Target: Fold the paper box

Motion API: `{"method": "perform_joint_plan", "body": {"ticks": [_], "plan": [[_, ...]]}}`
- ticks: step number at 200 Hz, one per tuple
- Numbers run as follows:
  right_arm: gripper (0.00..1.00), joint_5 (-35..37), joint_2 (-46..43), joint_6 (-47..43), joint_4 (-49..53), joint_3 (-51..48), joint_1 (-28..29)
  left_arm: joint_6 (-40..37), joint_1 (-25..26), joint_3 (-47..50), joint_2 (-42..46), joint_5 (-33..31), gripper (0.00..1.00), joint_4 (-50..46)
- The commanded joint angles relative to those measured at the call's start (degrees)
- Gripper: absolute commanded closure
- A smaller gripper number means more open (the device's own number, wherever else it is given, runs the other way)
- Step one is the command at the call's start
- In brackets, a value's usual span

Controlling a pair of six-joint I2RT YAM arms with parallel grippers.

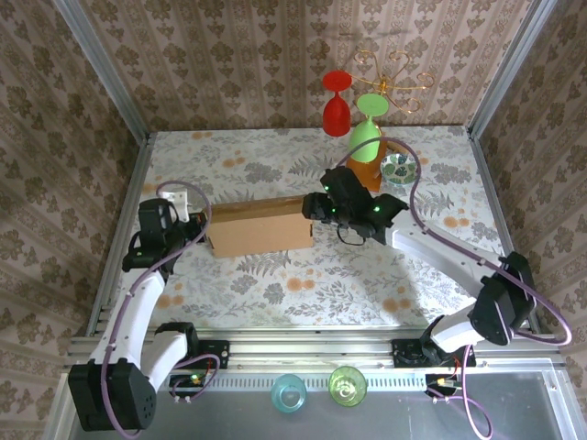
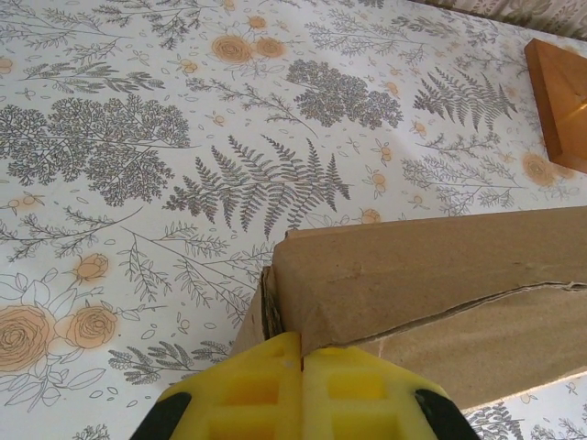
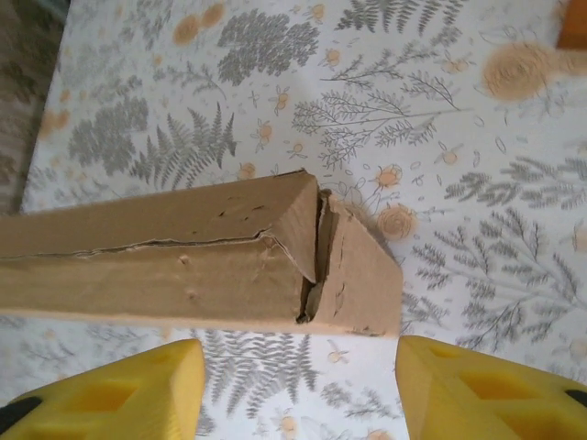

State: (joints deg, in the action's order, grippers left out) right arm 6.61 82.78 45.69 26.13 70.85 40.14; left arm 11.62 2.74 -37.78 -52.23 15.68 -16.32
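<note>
Near rail: small teal plastic cup (image 1: pixel 289 392) and small green plastic cup (image 1: pixel 347 385) stand side by side between the arm bases, off the work area and likely not part of this job.

Left gripper (image 2: pixel 301 390): yellow fingers pressed together with nothing visible between them. The tips butt against the left end corner of the plain brown corrugated-cardboard paper box (image 2: pixel 431 275). This reads as a brace, so the box won't slide while the other end is worked.

The paper box (image 1: pixel 260 227) lies mid-table, long side across, already folded into a closed shape. The long seam is wavy and gapes slightly. At the right end the flap is tucked in but stands ajar, with a dark slit beside it.

Right gripper (image 3: pixel 293 394): fingers wide apart and holding nothing. The box end sits just ahead of the gap, with no contact that I can see. It is probably lined up to press or pinch that flap home. The task looks nearly done, with the end closure left.

Farther back:
- orange-brown wooden block (image 1: pixel 367 171) behind the right gripper
- inverted green goblet (image 1: pixel 365 136) at the block
- small patterned glass dish (image 1: pixel 400 167) beside it
- inverted red goblet (image 1: pixel 337 103)
- thin gold wire stand (image 1: pixel 390 73) at the back

Surface: white floral tablecloth with grey ferns and orange roses (image 1: pixel 275 284), lying flat.

Room: brown damask wallpaper (image 1: pixel 229 55) on three sides, with aluminium frame posts (image 1: pixel 101 69) at the corners.
</note>
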Motion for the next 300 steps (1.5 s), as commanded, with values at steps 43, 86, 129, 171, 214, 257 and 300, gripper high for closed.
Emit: {"method": "perform_joint_plan", "body": {"ticks": [43, 86, 129, 171, 214, 257, 300], "plan": [[0.27, -13.2, -0.1, 42.3, -4.2, -0.6, -6.5, 1.9, 2.1, 2.9, 0.5, -2.5, 0.98, -5.6], [0.22, -21.1, 5.4, 51.6, -7.6, 0.5, -7.3, 2.5, 2.9, 3.1, 0.8, -2.8, 0.98, -5.5], [0.27, -23.4, 7.1, 53.9, -7.9, -1.8, -8.7, 2.6, 3.2, 2.6, 0.8, -3.2, 0.98, -5.8], [0.4, -23.6, 8.2, 53.9, -11.3, -4.4, -9.7, 3.0, 3.3, 1.6, 1.0, -2.7, 0.95, -5.8], [0.5, -24.1, 9.4, 53.3, -12.4, -5.4, -10.5, 6.1, 3.3, -0.4, 2.7, 1.1, 0.83, -6.8], [0.55, -24.5, 10.5, 53.0, -12.6, -5.5, -10.7, 15.5, 3.3, -0.2, 7.7, 6.9, 0.43, -6.5], [0.59, -24.2, 10.7, 52.2, -11.7, -5.2, -10.7, 27.8, 3.1, -3.5, 10.6, 7.3, 0.36, -10.0]]}}
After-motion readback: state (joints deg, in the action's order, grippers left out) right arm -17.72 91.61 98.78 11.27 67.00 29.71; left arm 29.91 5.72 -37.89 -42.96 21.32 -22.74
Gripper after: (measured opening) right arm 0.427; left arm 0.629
